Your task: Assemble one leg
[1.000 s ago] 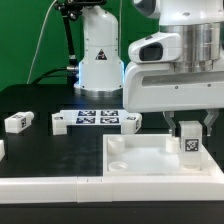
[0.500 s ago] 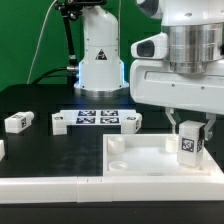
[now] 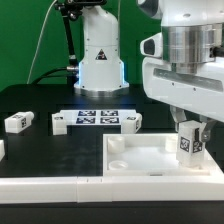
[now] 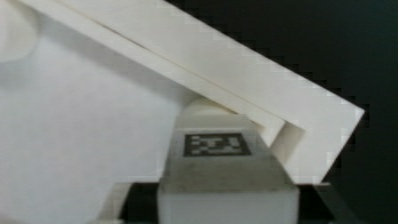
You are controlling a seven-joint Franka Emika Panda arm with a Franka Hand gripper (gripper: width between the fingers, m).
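Exterior view: the hand (image 3: 190, 133) is clamped on the leg (image 3: 188, 147), a small white upright block with a black-and-white square tag, above the white panel (image 3: 140, 160).

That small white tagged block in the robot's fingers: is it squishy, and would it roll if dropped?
Probably stiff: the leg shows crisp, straight edges between the fingers. It looks like smooth plastic, so perhaps slippery. Its flat faces suggest it would settle flat, not roll.

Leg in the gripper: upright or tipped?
Upright: the leg stands vertical in the gripper, tag facing out, over the panel corner. Seated in a socket: cannot tell.
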